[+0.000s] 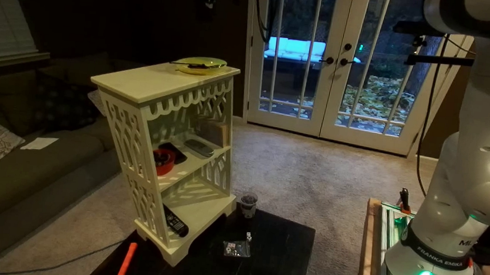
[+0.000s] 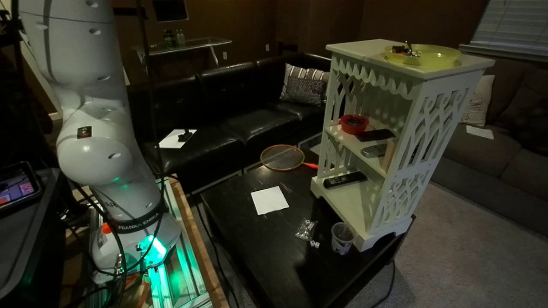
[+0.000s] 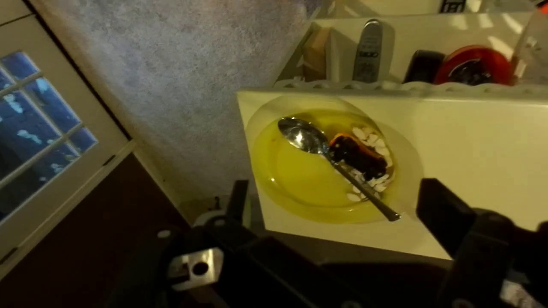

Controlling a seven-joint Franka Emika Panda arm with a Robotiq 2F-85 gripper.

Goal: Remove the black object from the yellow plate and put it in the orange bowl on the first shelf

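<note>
Gaping hand [image 3: 335, 199] above yellow plate [image 3: 302, 175]

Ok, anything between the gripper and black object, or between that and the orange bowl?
In the wrist view, a spoon lies partly between gripper and black object; the top board separates that object from the orange bowl below.

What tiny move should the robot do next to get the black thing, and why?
Probably ease the open gripper a little toward the black object. In the wrist view the jaws stand wide apart, holding nothing, and the black object lies ahead of them on the yellow plate. Going gently seems wise, since a spoon lies close beside it.
</note>
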